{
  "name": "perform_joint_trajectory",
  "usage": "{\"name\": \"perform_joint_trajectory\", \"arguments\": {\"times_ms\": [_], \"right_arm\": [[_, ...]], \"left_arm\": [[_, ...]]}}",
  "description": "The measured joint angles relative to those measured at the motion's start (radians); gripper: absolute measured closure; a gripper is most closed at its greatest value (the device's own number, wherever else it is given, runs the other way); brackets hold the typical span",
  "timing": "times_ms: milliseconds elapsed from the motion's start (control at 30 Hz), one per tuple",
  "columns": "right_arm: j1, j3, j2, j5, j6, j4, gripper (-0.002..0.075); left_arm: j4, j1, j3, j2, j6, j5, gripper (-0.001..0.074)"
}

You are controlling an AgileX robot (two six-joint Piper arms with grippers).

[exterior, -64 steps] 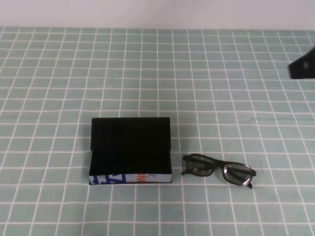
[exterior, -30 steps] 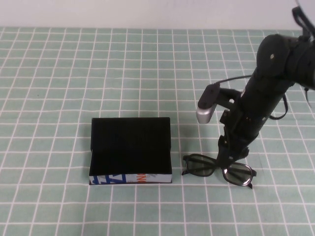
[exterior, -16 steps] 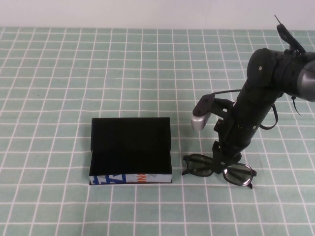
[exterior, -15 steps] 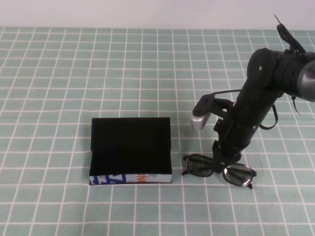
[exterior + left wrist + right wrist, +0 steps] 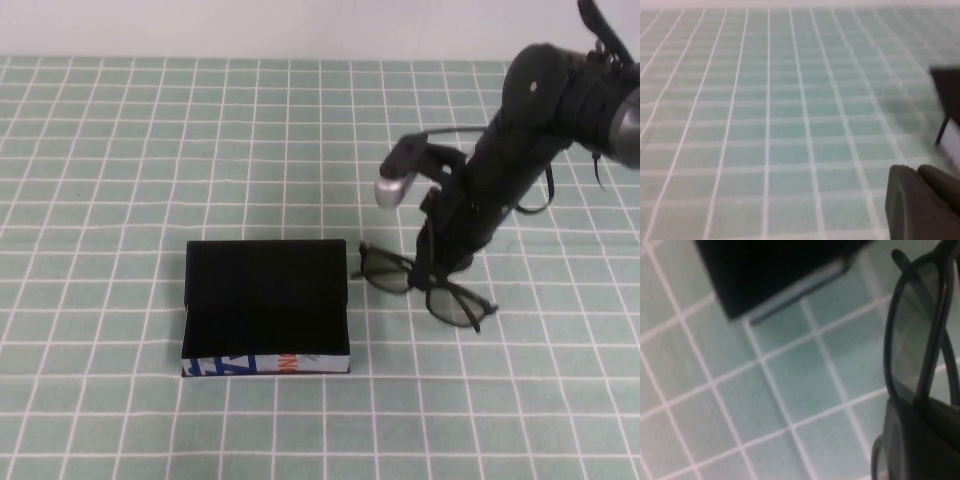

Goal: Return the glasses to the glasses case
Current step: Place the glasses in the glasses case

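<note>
The case lies nearest, toward the table's near edge and a little left of its middle. It is open, its black inside facing up and its white printed edge on the near side. The cloth under it is green with a white grid.

Just beside the case's far right corner hang the glasses, tilted, one lens close to that corner and the other lower and further right. The right gripper is clamped on the frame near the bridge, lenses to either side of it. In the right wrist view a lens and a case corner show close together.

The right arm rises from there toward the far right corner.

The left gripper shows only in its own wrist view, over bare cloth; it is closed and empty.
</note>
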Motion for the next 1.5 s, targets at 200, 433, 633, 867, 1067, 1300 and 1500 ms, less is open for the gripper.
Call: {"name": "perform_joint_trajectory", "arguments": {"times_ms": [200,433,633,867,1067,1300,1500], "right_arm": [[0.000,-0.072,-0.027,0.007,0.009,0.004,0.0722],[0.000,-0.129,-0.097,0.016,0.045,0.044,0.0722],[0.011,-0.147,-0.167,0.020,0.040,0.126,0.0723],[0.112,-0.151,-0.182,0.026,0.034,0.120,0.0723],[0.201,-0.205,-0.182,0.031,0.034,0.025,0.0723],[0.240,-0.240,-0.172,0.033,0.014,-0.016,0.0723],[0.254,-0.240,-0.114,0.035,-0.023,-0.020,0.0723]], "left_arm": [[-0.095,0.000,0.000,0.000,-0.124,-0.219,0.0737],[-0.125,0.000,0.000,0.000,-0.222,-0.440,0.0737],[-0.127,0.000,0.000,0.000,-0.232,-0.645,0.0737],[-0.078,0.000,-0.144,0.000,-0.308,-0.409,0.0737],[-0.001,0.000,-0.420,0.003,-0.172,0.029,0.0737],[-0.015,0.000,-0.689,0.236,0.184,0.554,0.0737],[-0.194,0.000,-0.728,0.421,0.336,0.624,0.0737]]}}
